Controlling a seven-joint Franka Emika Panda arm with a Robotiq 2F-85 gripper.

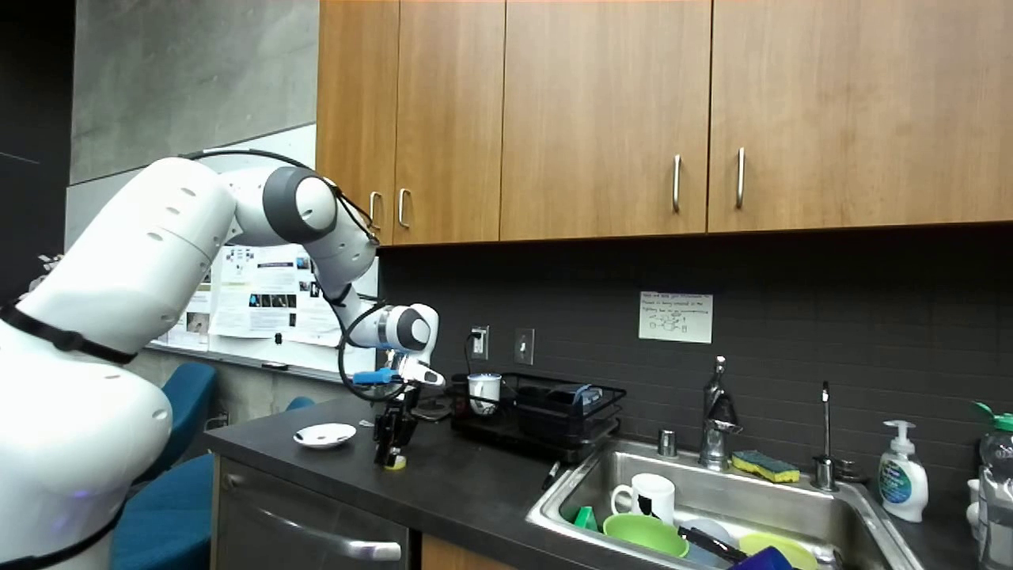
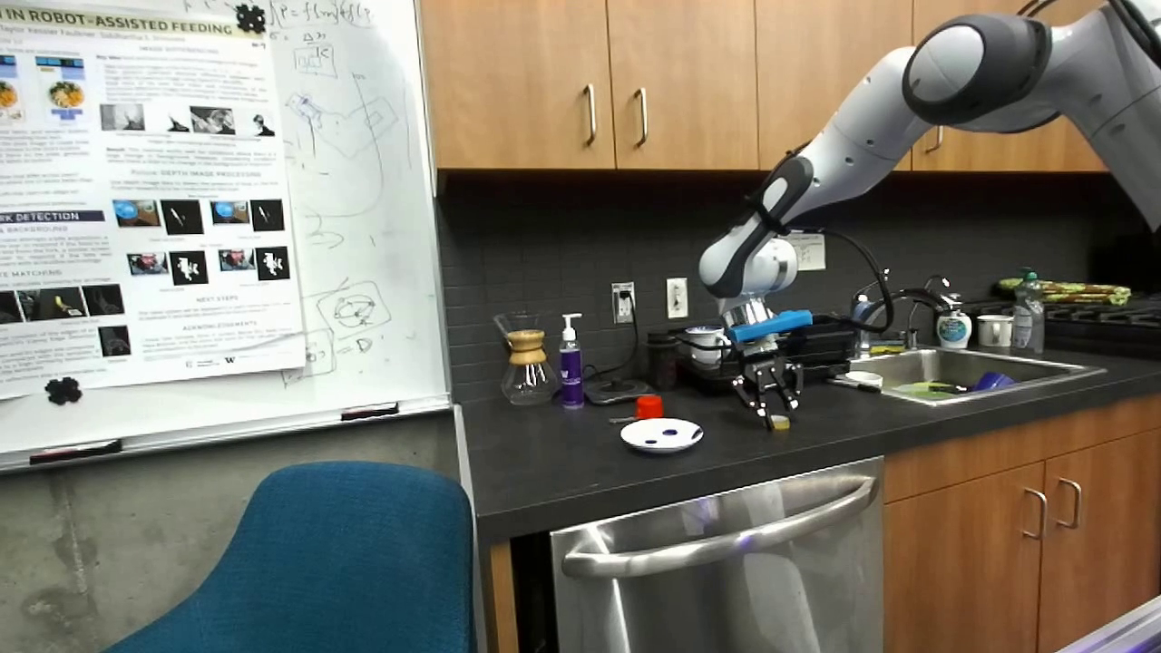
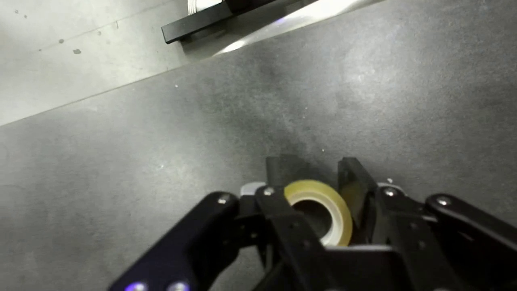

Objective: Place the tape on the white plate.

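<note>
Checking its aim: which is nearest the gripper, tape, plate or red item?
The yellow tape, between the gripper's jaws; the plate and red item are farther away.

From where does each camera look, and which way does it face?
Wrist view: just above the gripper, facing down at the counter; both fingers show, tape between them.
An exterior view: apparently beside the arm, facing the cabinets and sink; the arm shows at left.
An exterior view: in front of the counter, facing whiteboard and dishwasher; the arm slants in from upper right.
Both exterior views share gripper, tape, plate and sink.
</note>
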